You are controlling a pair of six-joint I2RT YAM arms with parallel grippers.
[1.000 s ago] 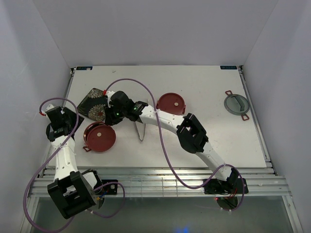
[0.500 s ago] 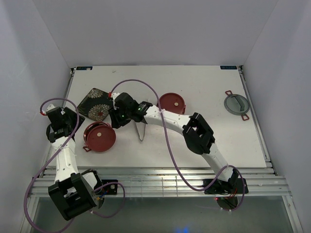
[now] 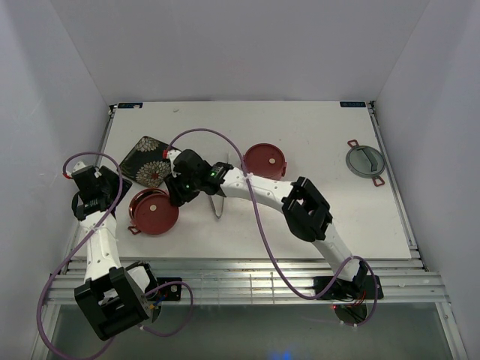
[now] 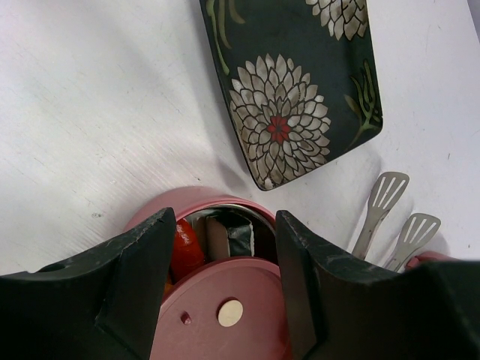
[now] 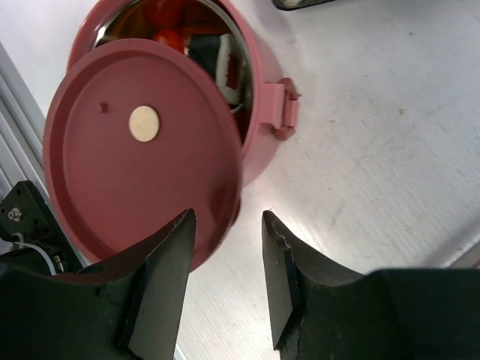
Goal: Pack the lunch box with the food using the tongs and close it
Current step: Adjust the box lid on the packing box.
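The lunch box point(image 3: 154, 212) is a dusty-red round tier on the left of the table. Its flat lid point(image 5: 142, 157) lies askew on it, leaving the far side uncovered. There the food shows: orange-red pieces point(image 5: 169, 15) and a sushi-like roll point(image 5: 229, 64). My right gripper point(image 5: 227, 221) hangs open just by the lid's right edge, holding nothing. My left gripper point(image 4: 225, 219) stands wide open at the tier's left side; its fingers frame the lid point(image 4: 225, 315) in the left wrist view. The tongs point(image 3: 217, 204) lie flat on the table right of the tier.
A dark floral square plate point(image 3: 146, 161) lies behind the tier, bare in the left wrist view point(image 4: 292, 97). A second dark-red round piece point(image 3: 264, 160) sits mid-table. A grey round lid point(image 3: 365, 160) with red clips lies at the far right.
My right gripper has opened from nearly shut and moved a little nearer, to the tier's right edge. The lid stays askew on the tier. The left arm has hardly moved.
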